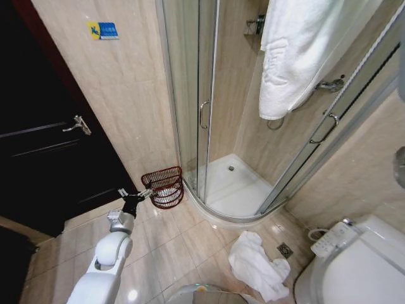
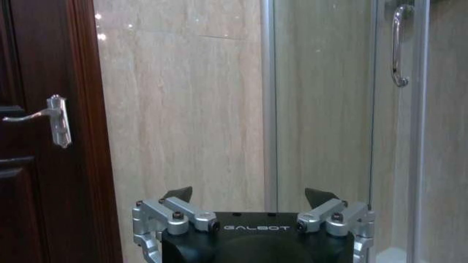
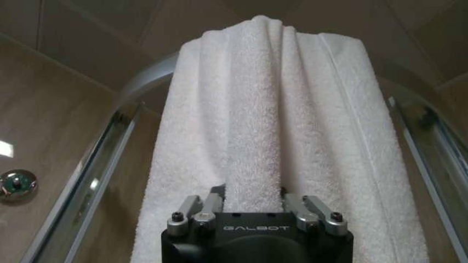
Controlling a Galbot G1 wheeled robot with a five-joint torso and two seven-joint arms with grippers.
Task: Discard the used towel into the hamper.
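Observation:
A white towel (image 1: 297, 57) hangs over the top rail of the glass shower enclosure at the upper right. In the right wrist view my right gripper (image 3: 249, 192) is pressed into this towel (image 3: 256, 109), its two fingers closing on a vertical fold of the cloth. The hamper (image 1: 163, 187), a small round red-brown wire basket, stands on the floor against the wall beside the shower. My left gripper (image 1: 136, 196) hovers just left of the hamper. In the left wrist view the left gripper (image 2: 250, 193) is open and holds nothing.
A second white towel (image 1: 256, 266) lies crumpled on the tiled floor near a floor drain (image 1: 285, 249). A toilet (image 1: 354, 266) fills the lower right. A dark wooden door (image 1: 44, 139) with a lever handle (image 2: 55, 118) is on the left. The shower door (image 1: 199, 95) stands partly open.

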